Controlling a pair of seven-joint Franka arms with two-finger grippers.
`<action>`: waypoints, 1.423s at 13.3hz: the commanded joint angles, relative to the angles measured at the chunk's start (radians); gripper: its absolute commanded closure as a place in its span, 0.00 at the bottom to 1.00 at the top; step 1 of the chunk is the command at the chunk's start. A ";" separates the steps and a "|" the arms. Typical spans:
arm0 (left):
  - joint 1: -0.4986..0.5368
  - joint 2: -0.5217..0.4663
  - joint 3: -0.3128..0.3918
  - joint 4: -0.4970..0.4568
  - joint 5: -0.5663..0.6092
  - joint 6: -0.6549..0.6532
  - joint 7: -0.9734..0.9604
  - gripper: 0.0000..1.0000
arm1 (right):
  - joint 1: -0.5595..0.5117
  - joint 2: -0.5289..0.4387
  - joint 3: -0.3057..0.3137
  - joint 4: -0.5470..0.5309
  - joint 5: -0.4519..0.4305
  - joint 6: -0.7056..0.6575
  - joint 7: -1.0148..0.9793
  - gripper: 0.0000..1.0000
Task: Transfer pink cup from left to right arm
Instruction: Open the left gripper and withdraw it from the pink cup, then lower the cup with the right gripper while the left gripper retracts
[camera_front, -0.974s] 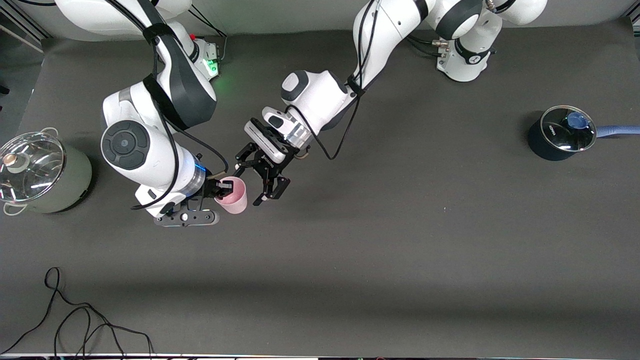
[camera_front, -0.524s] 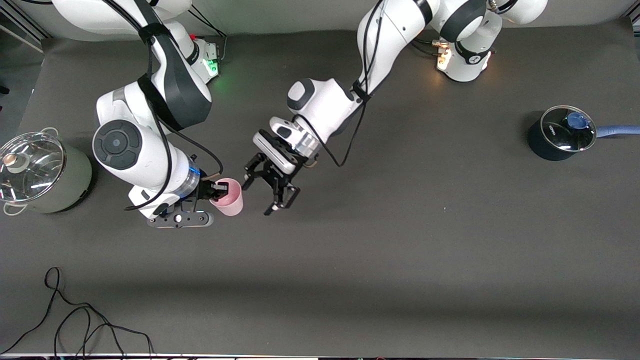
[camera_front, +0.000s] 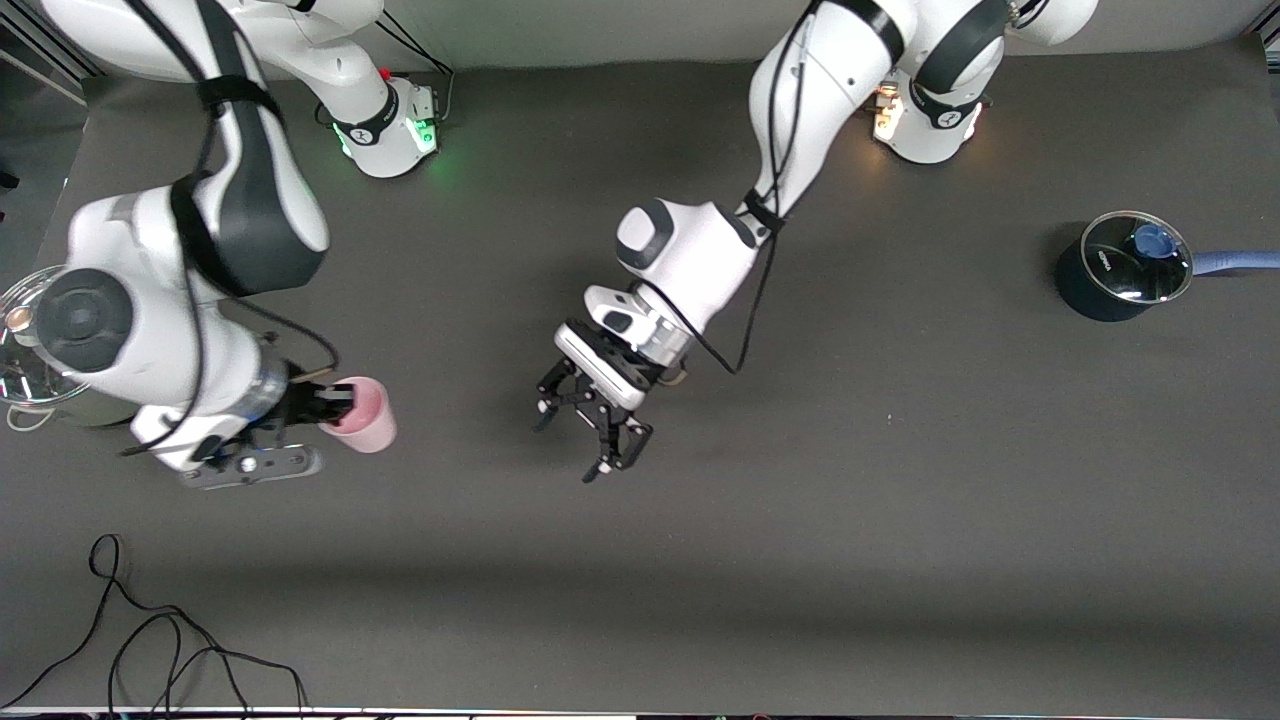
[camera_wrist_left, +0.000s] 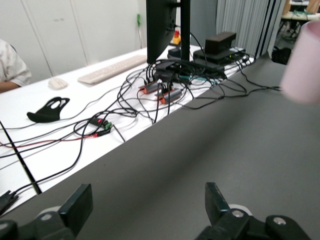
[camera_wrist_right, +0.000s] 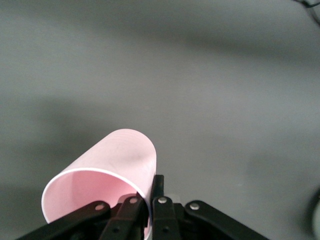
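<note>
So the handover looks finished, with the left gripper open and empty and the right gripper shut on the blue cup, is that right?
Not quite: the pink cup is pink, not blue, as the right wrist view shows. The rest holds: right gripper grips its rim, left gripper open and empty.

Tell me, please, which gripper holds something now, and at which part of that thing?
The right gripper holds the pink cup at its rim, pinching the wall at the open mouth. The left gripper is open and holds nothing.

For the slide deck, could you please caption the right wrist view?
Right gripper pinching the rim of the pink cup, held tilted above the dark table.
</note>
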 joint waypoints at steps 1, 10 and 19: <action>0.127 -0.112 -0.003 -0.087 0.079 -0.222 0.001 0.00 | -0.015 -0.032 -0.102 -0.020 0.048 -0.020 -0.199 1.00; 0.552 -0.229 -0.005 -0.028 0.338 -0.908 0.000 0.00 | -0.256 0.107 -0.175 -0.013 0.183 -0.004 -0.513 1.00; 0.927 -0.286 0.003 0.051 0.537 -1.388 0.012 0.00 | -0.297 0.367 -0.175 0.012 0.214 0.208 -0.482 1.00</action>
